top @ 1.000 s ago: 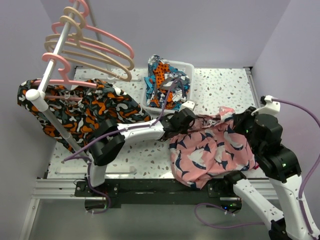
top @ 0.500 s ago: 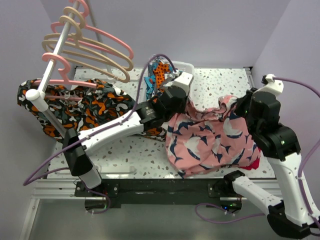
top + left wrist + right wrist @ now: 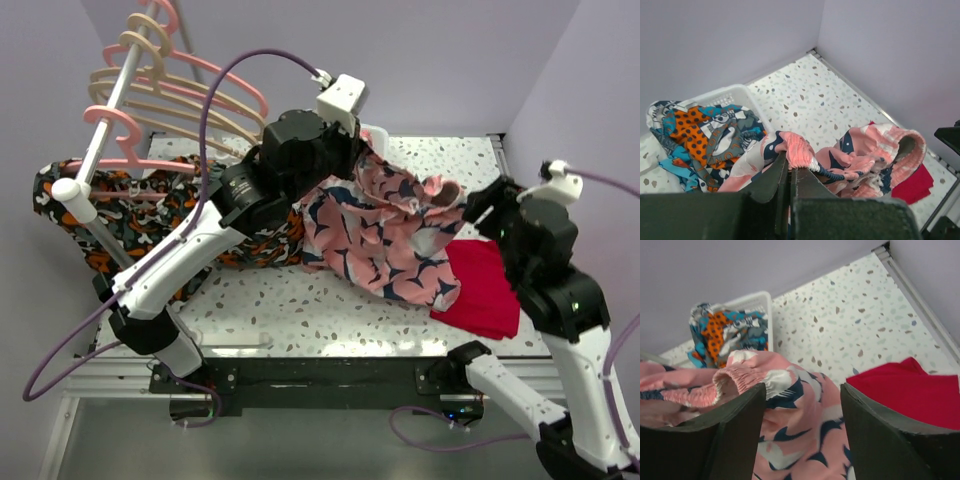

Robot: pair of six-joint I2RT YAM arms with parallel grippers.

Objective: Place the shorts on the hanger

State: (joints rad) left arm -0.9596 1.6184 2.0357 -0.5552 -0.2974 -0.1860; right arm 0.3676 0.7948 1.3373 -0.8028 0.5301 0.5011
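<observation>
I am pinching the shorts [image 3: 385, 235] by their waistband in the left gripper [image 3: 789, 167]; my right gripper [image 3: 802, 390] is standing wide open, gripping nothing.

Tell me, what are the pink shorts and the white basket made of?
The shorts look like thin, soft cloth with a matte finish: they droop in folds, and the waistband is puckered, so it is probably elastic. The basket looks like hard white plastic, with a grid of small holes in its wall.
</observation>
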